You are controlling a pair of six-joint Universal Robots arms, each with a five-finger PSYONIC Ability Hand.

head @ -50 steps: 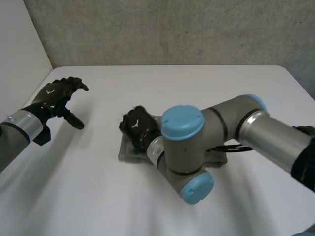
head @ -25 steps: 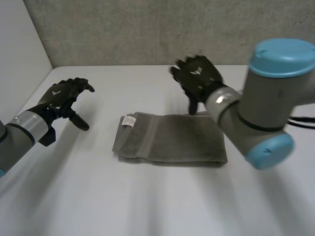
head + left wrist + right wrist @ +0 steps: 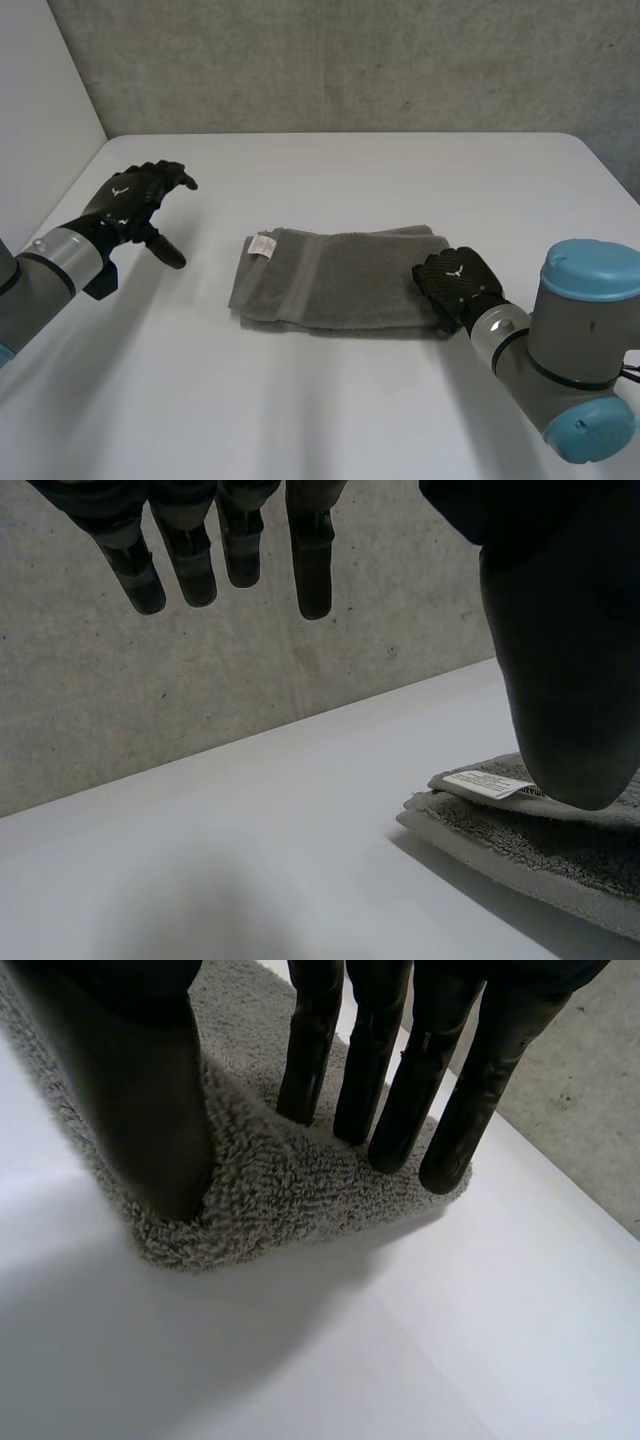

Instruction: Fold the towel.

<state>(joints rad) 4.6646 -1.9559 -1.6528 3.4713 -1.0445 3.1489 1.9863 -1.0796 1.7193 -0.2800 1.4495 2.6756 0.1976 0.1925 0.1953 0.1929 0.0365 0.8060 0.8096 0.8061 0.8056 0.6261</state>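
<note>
The towel (image 3: 340, 280) is lying in the middle of the surface (image 3: 330, 420), already folded into a long flat band, with its label (image 3: 263, 244) facing up at the end nearer the left hand (image 3: 130, 200). The other end is being gripped by the right hand (image 3: 455, 285): in the right wrist view a ridge of pile is being squeezed between the straight fingers (image 3: 305, 1050) on top and the thumb (image 3: 150, 1110) at the edge. The left hand is being held above the surface, well apart from the towel, fingers spread and relaxed, with nothing in them. Judged step: the start of a further fold, end to end. The next move is judged to call for the gripped end being lifted and carried across toward the label end, with the layers kept together so the edges line up.
</note>
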